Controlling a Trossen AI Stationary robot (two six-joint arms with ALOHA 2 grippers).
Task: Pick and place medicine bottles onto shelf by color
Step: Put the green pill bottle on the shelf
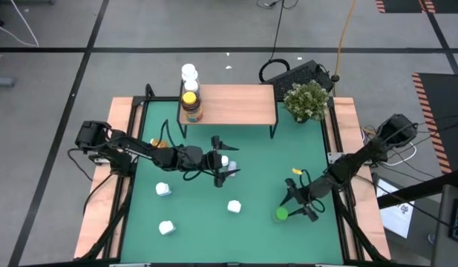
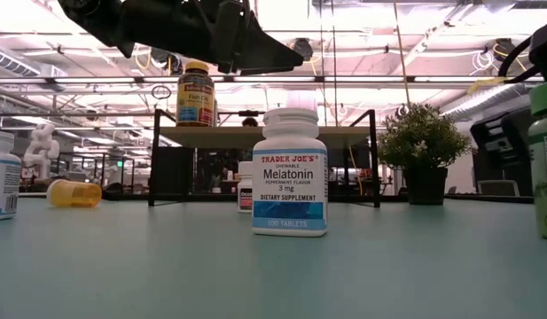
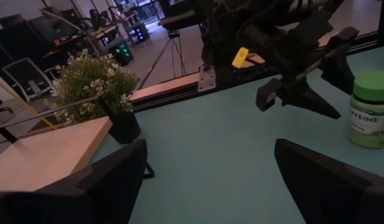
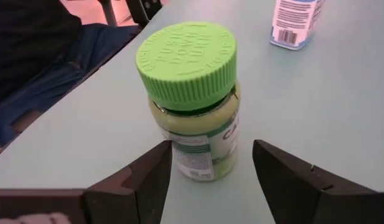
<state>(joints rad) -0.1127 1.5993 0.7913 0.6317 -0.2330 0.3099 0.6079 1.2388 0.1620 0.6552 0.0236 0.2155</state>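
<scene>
Green is what fills my right wrist view: a green-capped bottle (image 4: pixel 193 99) stands upright on the green table top (image 1: pixel 266 156), between the two dark fingers (image 4: pixel 145 180) of the right gripper (image 1: pixel 297 210). The jaws flank the bottle's lower body on both sides; one finger looks to be touching the label, the other shows a thin gap, so I cannot tell whether the pinch is firm. From above, this bottle sits toward the right front of the table, well apart from the shelf (image 1: pixel 236 104).

My left gripper (image 1: pixel 223 164) hangs over the middle of the table with its fingers spread wide and nothing between them. A white bottle (image 1: pixel 229 165) lies just beside its tips in the high view; I cannot tell whether they touch.

On the shelf's left end I see an amber bottle with a yellow lid (image 1: pixel 190 107), with two white bottles (image 1: pixel 189 76) just behind it at the far edge. Three more white bottles stand loose on the table: one left of centre (image 1: pixel 162 190), one near the front left (image 1: pixel 166 228), and one in the middle front (image 1: pixel 234 206), which the low view shows as a melatonin bottle. An orange vial (image 2: pixel 74 193) lies on its side at the left. A potted plant (image 1: pixel 307 100) stands at the shelf's right end.
</scene>
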